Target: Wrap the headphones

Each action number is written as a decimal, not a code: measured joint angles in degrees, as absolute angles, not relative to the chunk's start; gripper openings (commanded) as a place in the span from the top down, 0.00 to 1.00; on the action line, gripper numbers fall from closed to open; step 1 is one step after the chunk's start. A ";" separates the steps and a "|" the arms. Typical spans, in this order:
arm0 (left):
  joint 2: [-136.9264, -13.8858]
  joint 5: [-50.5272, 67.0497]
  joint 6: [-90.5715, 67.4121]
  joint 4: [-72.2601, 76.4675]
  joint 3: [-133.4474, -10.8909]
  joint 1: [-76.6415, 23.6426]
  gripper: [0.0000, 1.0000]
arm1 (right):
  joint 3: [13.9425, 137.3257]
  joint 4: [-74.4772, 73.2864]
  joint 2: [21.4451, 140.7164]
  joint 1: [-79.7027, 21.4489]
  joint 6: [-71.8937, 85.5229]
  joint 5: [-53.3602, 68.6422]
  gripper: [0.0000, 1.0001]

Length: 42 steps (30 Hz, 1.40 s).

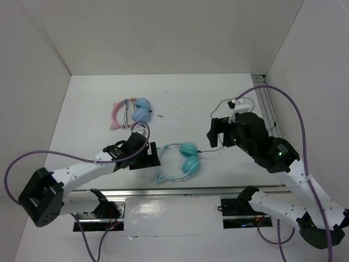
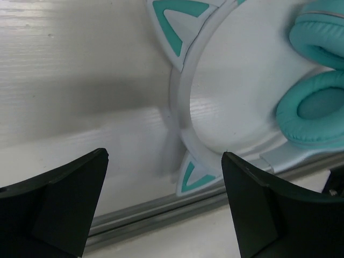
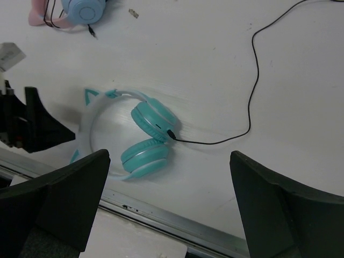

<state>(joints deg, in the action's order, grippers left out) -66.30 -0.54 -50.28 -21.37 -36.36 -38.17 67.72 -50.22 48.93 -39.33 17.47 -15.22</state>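
Note:
The teal headphones (image 1: 182, 161) lie flat near the table's front edge, cups together, with the white-and-teal cat-ear headband (image 2: 181, 102) curving to the left. The thin black cable (image 1: 214, 148) is plugged into one cup and trails loosely to the right and back (image 3: 252, 91). My left gripper (image 1: 153, 156) is open and empty, low, just left of the headband; in its wrist view (image 2: 164, 156) a cat ear (image 2: 196, 177) lies between the jaws. My right gripper (image 1: 216, 131) is open and empty, raised above the cable; in its wrist view (image 3: 169, 156) it looks down on the headphones (image 3: 145, 140).
Pink-banded cat-ear headphones with light-blue cups (image 1: 132, 112) lie at the back left, with their own cable; they also show in the right wrist view (image 3: 75, 11). A metal rail (image 1: 180, 191) runs along the front edge, close to the teal headphones. White walls enclose the table.

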 measured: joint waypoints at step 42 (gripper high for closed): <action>-62.81 -40.23 -46.92 -70.85 -87.55 -32.34 1.00 | 38.04 2.52 50.63 -39.31 8.56 1.08 0.00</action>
<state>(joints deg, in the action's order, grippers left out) -62.81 -40.23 -46.92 -70.85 -87.55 -32.34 38.04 2.52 50.63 -39.31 8.56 1.08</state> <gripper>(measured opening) 0.146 0.999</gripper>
